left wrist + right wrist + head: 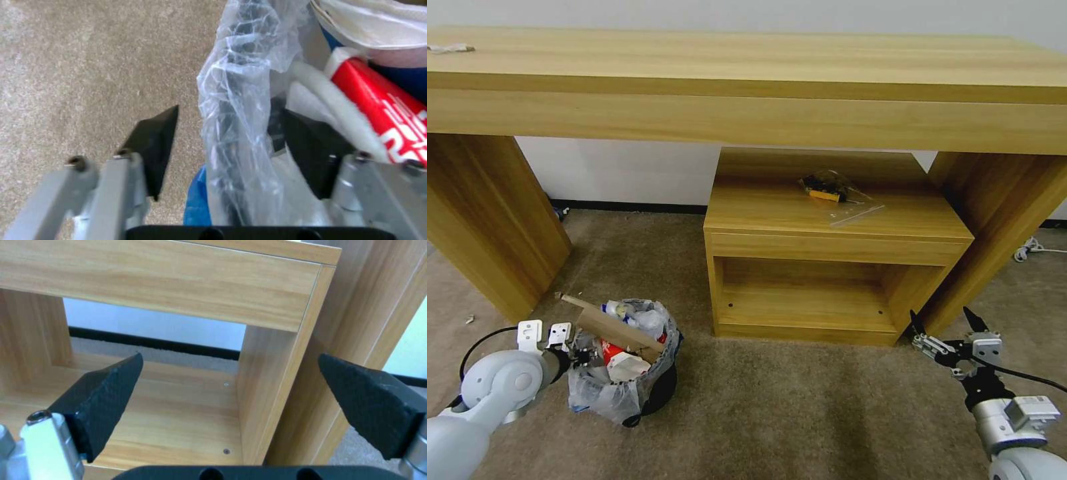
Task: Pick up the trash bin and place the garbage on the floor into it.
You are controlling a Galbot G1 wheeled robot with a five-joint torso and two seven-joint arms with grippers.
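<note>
One trash bin (627,373) stands on the floor (800,413) near the front of the worktop's (747,67) left leg, packed with garbage: cardboard piece (617,330), red wrapper (382,110), white slipper (627,367). Judged light but top-heavy; the liner bag (240,100) looks slick and flimsy, so the stiff rim beneath it is the place to grip. Left end effector (231,146) reaches low from the bin's left side, fingers spread, one outside and one inside the rim, not yet pinching. Right end effector (947,327) hovers spread wide near the small cabinet's (834,247) front right corner, holding nothing.
</note>
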